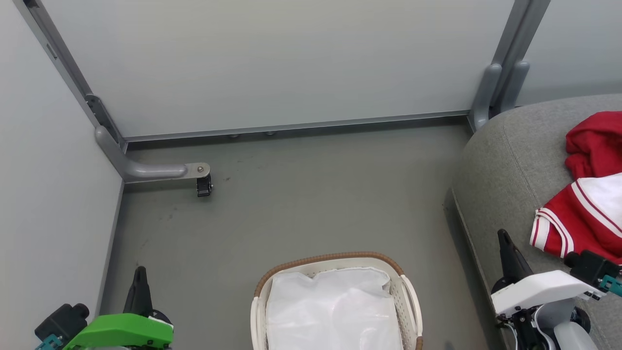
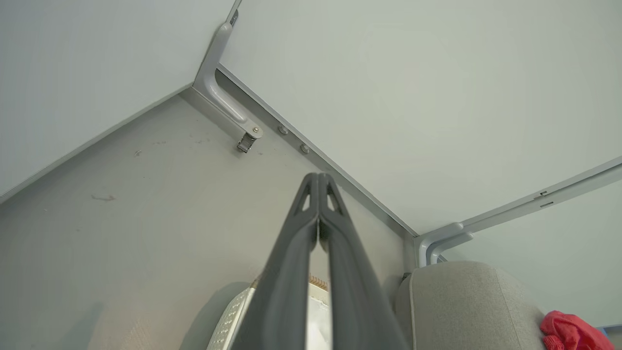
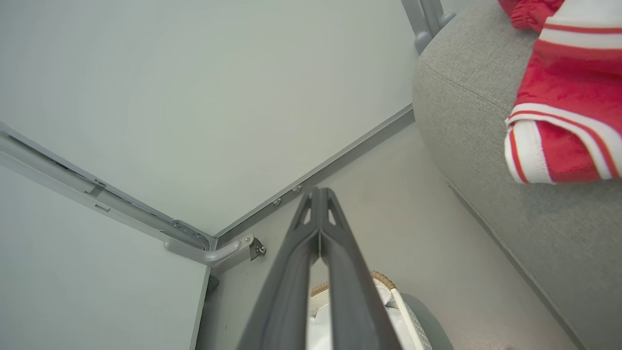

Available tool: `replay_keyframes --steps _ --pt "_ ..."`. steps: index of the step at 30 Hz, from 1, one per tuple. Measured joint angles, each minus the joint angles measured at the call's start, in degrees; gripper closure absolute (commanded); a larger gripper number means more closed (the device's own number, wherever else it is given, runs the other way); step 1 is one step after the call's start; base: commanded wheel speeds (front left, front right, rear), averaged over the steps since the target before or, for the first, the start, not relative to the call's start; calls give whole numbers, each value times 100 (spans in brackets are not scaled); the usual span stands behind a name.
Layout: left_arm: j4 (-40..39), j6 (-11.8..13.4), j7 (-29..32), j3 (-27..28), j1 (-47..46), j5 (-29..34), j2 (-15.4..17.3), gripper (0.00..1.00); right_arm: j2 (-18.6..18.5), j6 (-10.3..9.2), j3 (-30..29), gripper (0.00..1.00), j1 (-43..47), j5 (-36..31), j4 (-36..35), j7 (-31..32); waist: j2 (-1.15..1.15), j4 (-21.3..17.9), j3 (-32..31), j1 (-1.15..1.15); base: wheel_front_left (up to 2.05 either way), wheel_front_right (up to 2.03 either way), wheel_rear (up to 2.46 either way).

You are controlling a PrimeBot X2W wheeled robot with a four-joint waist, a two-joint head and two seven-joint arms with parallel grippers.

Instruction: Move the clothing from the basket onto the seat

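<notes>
- I read the left gripper [image 2: 318, 181] as clenched and empty; right gripper [image 3: 319, 193] likewise.
- The clothing [image 1: 588, 214] lies on the seat [image 1: 505, 165], back from its rounded corner.
- The basket [image 1: 330, 257] holds a white liner [image 1: 335, 306].

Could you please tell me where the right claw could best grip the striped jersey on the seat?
Probably the white-striped cuff of the jersey, coming in over the edge of the seat: it lies loose nearest the right claw, clear of the plain red garment.
</notes>
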Motion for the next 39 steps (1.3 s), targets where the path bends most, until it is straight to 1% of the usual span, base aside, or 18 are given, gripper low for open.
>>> replay_keyframes --steps 17,18,39 --pt "-187 -1 321 76 -85 -1149 3 100 12 0 -97 100 1 1290 -145 324 0 34 -15 0 0 0 0" --pt "-209 -1 356 86 -96 -1299 3 100 14 0 -108 100 1 1440 -158 349 0 38 -17 0 0 0 0" --pt "-399 -8 676 178 -187 -2441 8 100 31 0 -209 100 2 2731 -301 678 0 80 -36 0 0 0 0"
